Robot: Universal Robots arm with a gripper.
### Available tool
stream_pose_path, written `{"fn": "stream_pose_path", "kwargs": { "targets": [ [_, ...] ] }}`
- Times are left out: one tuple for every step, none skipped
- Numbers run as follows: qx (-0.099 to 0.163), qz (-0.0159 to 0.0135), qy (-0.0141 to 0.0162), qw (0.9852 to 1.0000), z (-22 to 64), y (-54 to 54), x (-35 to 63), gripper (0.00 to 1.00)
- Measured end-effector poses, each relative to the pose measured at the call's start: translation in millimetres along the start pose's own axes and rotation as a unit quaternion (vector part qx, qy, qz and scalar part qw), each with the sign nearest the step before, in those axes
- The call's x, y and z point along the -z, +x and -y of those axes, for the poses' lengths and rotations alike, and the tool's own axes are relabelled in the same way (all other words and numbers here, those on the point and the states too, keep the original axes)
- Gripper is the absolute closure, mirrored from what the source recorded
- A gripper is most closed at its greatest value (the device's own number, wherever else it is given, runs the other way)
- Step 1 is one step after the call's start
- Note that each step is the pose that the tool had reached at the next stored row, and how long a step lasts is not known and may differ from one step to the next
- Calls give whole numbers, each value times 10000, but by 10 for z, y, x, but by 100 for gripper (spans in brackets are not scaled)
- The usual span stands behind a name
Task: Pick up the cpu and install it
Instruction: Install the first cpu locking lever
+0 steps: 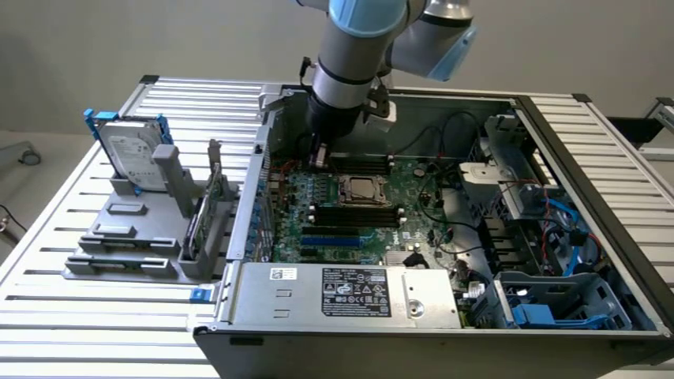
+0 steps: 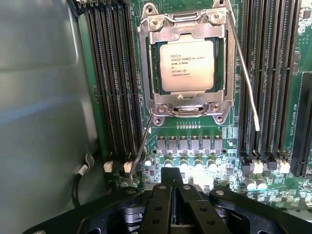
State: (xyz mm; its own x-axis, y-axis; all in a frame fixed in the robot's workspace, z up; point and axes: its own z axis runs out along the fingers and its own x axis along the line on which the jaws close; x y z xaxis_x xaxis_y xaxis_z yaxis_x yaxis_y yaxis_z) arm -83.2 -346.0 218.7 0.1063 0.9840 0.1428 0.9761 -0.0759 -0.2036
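Presumably light, stiff, fragile: grip the seated cpu (image 2: 187, 66) by its edges. Gripper (image 1: 320, 160), at its exterior-view 10 o'clock, fully closed, empty.

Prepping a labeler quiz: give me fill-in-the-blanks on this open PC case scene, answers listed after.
1. The cpu lies in its metal-framed ___.
2. The pincer is ___ and holds nothing.
3. Black memory slots flank the cpu on ___ sides.
4. The hard drive stands upright at the exterior view's ___.
Missing words: socket; shut; both; left.
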Motion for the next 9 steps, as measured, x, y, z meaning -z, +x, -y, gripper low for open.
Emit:
{"fn": "stream_pose_path", "kwargs": {
  "targets": [
    [-38, -23, -5, 10000, 2, 0, 0, 89],
    [-75, -46, -9, 10000, 5, 0, 0, 89],
    [-112, -70, -13, 9999, 8, 0, 0, 89],
    [-149, -91, -17, 9998, 10, -1, 1, 89],
    [-187, -113, -22, 9998, 13, 0, 3, 89],
    [-226, -132, -27, 9997, 16, 0, 6, 89],
    [-269, -153, -33, 9995, 19, 0, 10, 89],
    [-308, -170, -38, 9994, 22, 1, 13, 89],
    [-350, -188, -43, 9992, 25, 1, 18, 89]
  ]
}}
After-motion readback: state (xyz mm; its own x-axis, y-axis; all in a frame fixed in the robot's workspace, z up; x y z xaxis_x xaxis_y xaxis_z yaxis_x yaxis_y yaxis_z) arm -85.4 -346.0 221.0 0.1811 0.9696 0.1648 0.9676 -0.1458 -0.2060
